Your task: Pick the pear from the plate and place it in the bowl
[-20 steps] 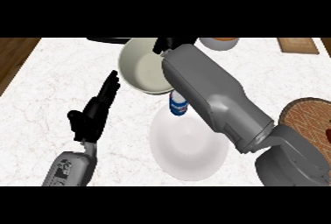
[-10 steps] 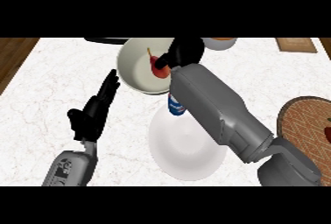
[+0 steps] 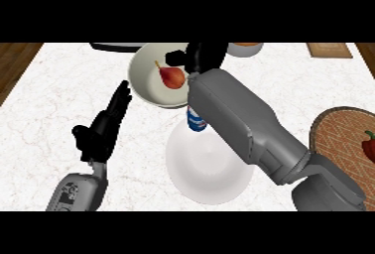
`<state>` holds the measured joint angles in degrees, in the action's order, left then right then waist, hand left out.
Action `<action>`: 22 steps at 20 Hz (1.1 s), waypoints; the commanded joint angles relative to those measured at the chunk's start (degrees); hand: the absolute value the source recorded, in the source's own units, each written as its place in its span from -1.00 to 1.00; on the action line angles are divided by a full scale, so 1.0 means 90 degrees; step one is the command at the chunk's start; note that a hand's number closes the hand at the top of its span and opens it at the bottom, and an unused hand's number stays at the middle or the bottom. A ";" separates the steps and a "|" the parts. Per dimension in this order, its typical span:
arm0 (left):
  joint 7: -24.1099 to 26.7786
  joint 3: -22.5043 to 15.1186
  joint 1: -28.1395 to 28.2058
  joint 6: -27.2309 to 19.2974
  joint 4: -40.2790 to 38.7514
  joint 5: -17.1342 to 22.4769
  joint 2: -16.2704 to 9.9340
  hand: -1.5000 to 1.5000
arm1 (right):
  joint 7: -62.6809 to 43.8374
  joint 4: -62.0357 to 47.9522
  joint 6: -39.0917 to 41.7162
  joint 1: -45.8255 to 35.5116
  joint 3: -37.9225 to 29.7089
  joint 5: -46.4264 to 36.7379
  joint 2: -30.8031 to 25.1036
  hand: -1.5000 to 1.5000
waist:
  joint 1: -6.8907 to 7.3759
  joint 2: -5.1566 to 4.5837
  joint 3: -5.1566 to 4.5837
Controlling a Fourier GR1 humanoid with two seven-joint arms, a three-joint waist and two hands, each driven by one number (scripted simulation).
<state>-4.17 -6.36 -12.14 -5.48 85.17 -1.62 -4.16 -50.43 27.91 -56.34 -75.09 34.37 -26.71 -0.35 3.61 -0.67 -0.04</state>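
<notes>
The pear [image 3: 172,77], red-brown with a thin stalk pointing to about eleven o'clock, lies inside the cream bowl [image 3: 147,87], which sits toward twelve o'clock on the white marbled bench [image 3: 51,99]; the right robot hand [image 3: 199,55] shows at the bowl's rim on the two o'clock side, just beside the pear and not holding it, though whether its black fingers are straight or curled cannot be told from this angle; its grey forearm runs down toward five o'clock, crossing over a small blue-and-white can [image 3: 195,121] and the upper right edge of the white plate [image 3: 209,171]; the plate lies near the middle of the bench at about six o'clock from the bowl; the left robot hand [image 3: 99,131] rests released at nine o'clock of the plate, fingers straight and pointing up toward the bowl; at three o'clock a round woven mat [image 3: 337,136] carries a red pepper [image 3: 368,146] at the frame's edge.
</notes>
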 commanded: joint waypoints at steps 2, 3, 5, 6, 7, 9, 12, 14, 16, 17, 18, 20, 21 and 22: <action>-0.0186 0.0206 0.0179 0.0156 0.0172 0.0195 -0.0190 0.00 | -0.0854 0.0506 -0.0920 -0.0055 0.0127 0.0024 0.0037 -1.00 | -0.0120 0.0086 -0.0002; -0.0094 0.0039 0.0446 -0.0031 0.0277 0.0064 0.0003 0.00 | -0.0591 0.0564 -0.0921 -0.0041 -0.0153 0.0093 0.0036 -1.00 | -0.0197 0.0087 0.0003; 0.0261 0.0212 0.0336 -0.0008 0.0007 0.0041 -0.0095 0.00 | -0.0576 0.0920 -0.1250 0.0334 -0.0130 0.0059 0.0037 -1.00 | -0.0330 0.0100 0.0002; -0.0266 -0.0003 0.0313 -0.0101 0.0360 -0.0018 0.0036 0.00 | -0.0624 0.1226 -0.1375 0.0610 0.0083 0.0061 0.0037 -1.00 | -0.0304 0.0118 0.0006; -0.0205 0.0315 -0.0109 -0.0083 -0.0009 0.0055 -0.0108 0.00 | -0.0378 0.1334 -0.1376 0.0640 -0.0165 0.0130 0.0037 -1.00 | -0.0381 0.0089 0.0006; 0.0020 0.0268 0.0270 -0.0026 0.0077 0.0078 -0.0094 0.00 | -0.0285 0.1836 -0.1373 0.0905 -0.0266 0.0034 0.0037 -1.00 | -0.0449 0.0117 0.0006; -0.0218 0.0223 0.0215 -0.0175 0.0209 0.0013 0.0013 0.00 | -0.0651 0.2621 -0.1369 0.1425 0.0081 -0.0186 0.0037 -1.00 | -0.0505 0.0143 0.0005; -0.0107 0.0099 0.0497 -0.0087 0.0331 -0.0032 0.0017 0.00 | -0.0673 0.2863 -0.1409 0.1534 0.0148 -0.0342 0.0037 -1.00 | -0.0417 0.0115 0.0003; -0.0267 0.0213 0.0874 0.0066 0.0864 0.0102 -0.0227 0.00 | -0.0588 0.3574 -0.1193 0.2203 0.0151 -0.0608 0.0037 -1.00 | -0.0479 0.0148 0.0006; -0.0058 0.0329 0.0267 -0.0076 0.0205 0.0012 -0.0077 0.00 | -0.0421 0.3767 -0.0996 0.2265 -0.0037 -0.0588 -0.0014 -1.00 | -0.0489 0.0109 0.0005; 0.0035 0.0392 0.0340 -0.0077 0.0115 0.0079 -0.0042 0.00 | -0.0228 0.4063 -0.1113 0.2824 0.0206 -0.0705 -0.0022 -1.00 | -0.0497 0.0107 0.0005; -0.0148 0.0405 0.0435 0.0104 0.0478 0.0102 -0.0251 0.00 | -0.0488 0.4186 -0.1217 0.3040 0.0390 -0.0997 0.0037 -1.00 | -0.0433 0.0108 0.0004; -0.0075 0.0445 0.0462 0.0092 0.0407 0.0136 -0.0213 0.00 | -0.0280 0.4587 -0.0969 0.3501 0.0366 -0.1099 -0.0013 -1.00 | -0.0474 0.0110 0.0005; -0.0278 0.0160 0.0710 0.0088 0.0778 0.0040 -0.0086 0.00 | -0.0978 0.4538 -0.0769 0.3046 0.0254 -0.1478 0.0037 -1.00 | -0.0427 0.0115 0.0003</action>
<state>-5.21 -3.68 -7.75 -5.19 89.03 -0.99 -5.27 -54.35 63.44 -64.34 -50.96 36.01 -34.63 -0.25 -0.42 0.33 0.00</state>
